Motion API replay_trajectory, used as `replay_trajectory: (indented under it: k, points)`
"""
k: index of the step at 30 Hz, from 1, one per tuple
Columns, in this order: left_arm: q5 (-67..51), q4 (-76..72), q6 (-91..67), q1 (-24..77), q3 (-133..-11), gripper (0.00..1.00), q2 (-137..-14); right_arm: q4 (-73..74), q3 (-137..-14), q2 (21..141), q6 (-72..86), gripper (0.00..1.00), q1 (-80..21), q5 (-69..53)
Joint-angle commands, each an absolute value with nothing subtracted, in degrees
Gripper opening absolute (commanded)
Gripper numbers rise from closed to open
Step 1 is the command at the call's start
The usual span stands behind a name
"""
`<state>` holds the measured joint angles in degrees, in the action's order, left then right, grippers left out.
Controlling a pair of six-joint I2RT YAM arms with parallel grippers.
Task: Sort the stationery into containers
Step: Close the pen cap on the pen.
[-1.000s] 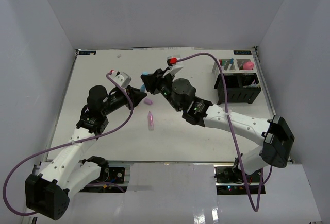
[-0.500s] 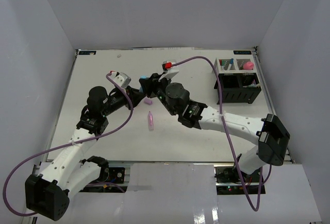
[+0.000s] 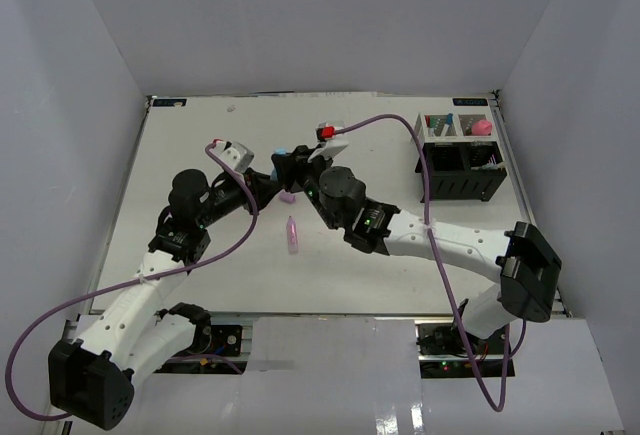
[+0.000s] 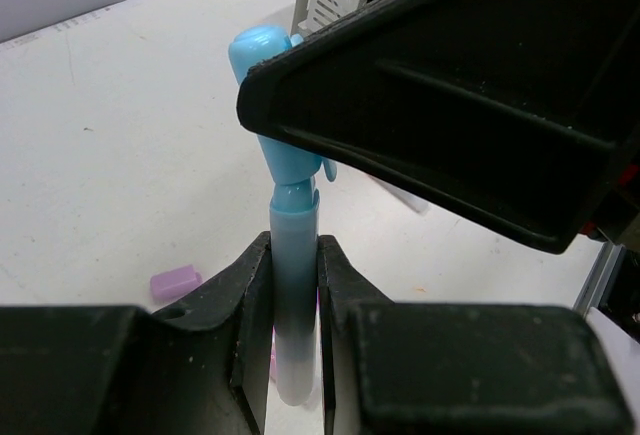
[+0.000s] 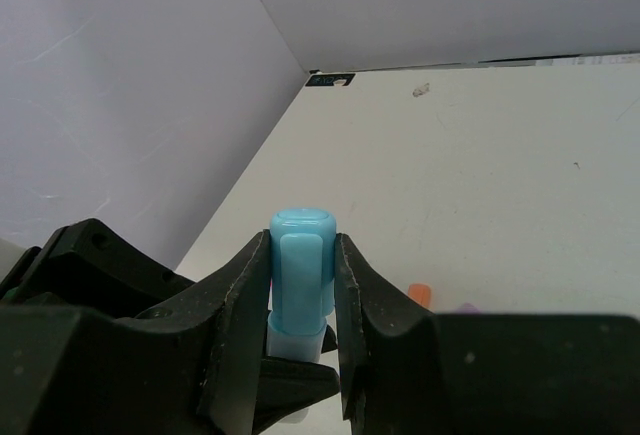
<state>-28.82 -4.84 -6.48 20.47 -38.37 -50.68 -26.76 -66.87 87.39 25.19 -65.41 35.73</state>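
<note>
A blue marker (image 3: 281, 153) is held off the table between both grippers. My left gripper (image 3: 266, 181) is shut on its pale barrel (image 4: 293, 285), seen between the left gripper's fingertips (image 4: 294, 250). My right gripper (image 3: 291, 166) is shut on the blue cap (image 5: 302, 275), which sits between its fingertips (image 5: 302, 247). A purple eraser (image 3: 288, 196) and a pink marker (image 3: 292, 234) lie on the table just below them. The black organizer (image 3: 462, 173) with white mesh compartments (image 3: 452, 126) stands at the far right and holds a pink-capped bottle (image 3: 482, 127).
The purple eraser (image 4: 175, 281) lies left of the left fingers. An orange piece (image 5: 420, 295) and a purple piece (image 5: 466, 308) lie on the table beyond the right fingers. The white table edge (image 3: 150, 105) meets the enclosure walls. Purple cables loop over both arms.
My right arm has barely moved, its gripper still beside the left gripper on the blue marker. The left arm has barely moved.
</note>
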Motion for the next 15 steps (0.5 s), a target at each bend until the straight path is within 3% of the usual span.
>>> replay_trajectory:
  k: [1, 15]
  points:
    - [-28.2, -9.7, -8.2, 20.3, -38.0, 0.11, -49.1, -29.2, -65.7, 88.2, 26.8, 0.11, -66.6, 37.5]
    - [-26.4, -21.1, -13.2, 20.3, -37.2, 0.10, -51.2, -32.0, -64.2, 88.9, 28.9, 0.11, -69.3, 41.4]
